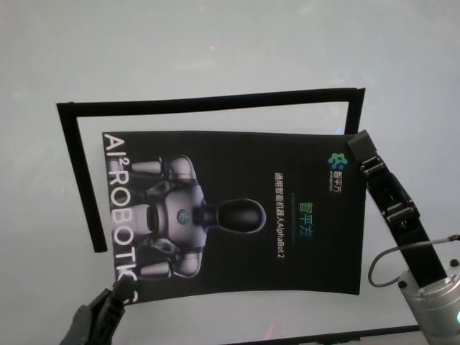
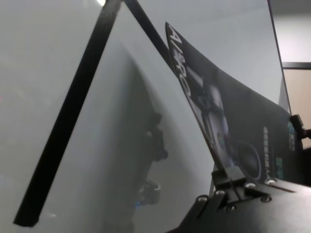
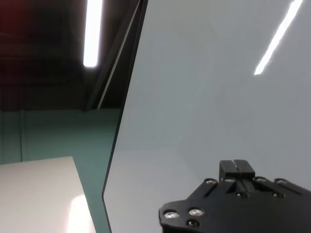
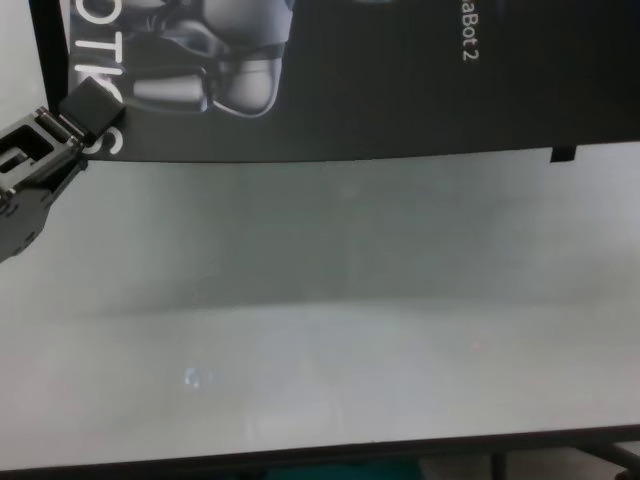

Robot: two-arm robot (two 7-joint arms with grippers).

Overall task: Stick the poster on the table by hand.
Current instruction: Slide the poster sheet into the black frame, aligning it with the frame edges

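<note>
The poster is a glossy black sheet with a silver robot figure and white letters, held above the white table. My left gripper is shut on the poster's near left corner. The chest view shows its black fingertip on that corner. In the left wrist view the poster curves above the table from the gripper. My right gripper is shut, its tip at the poster's far right corner. The right wrist view shows only the gripper over bare table; the poster is hidden there.
Long black tape strips frame the area: one on the left, one along the far side, one on the right. A small black tab sticks out below the poster's near edge. The table's front edge is close.
</note>
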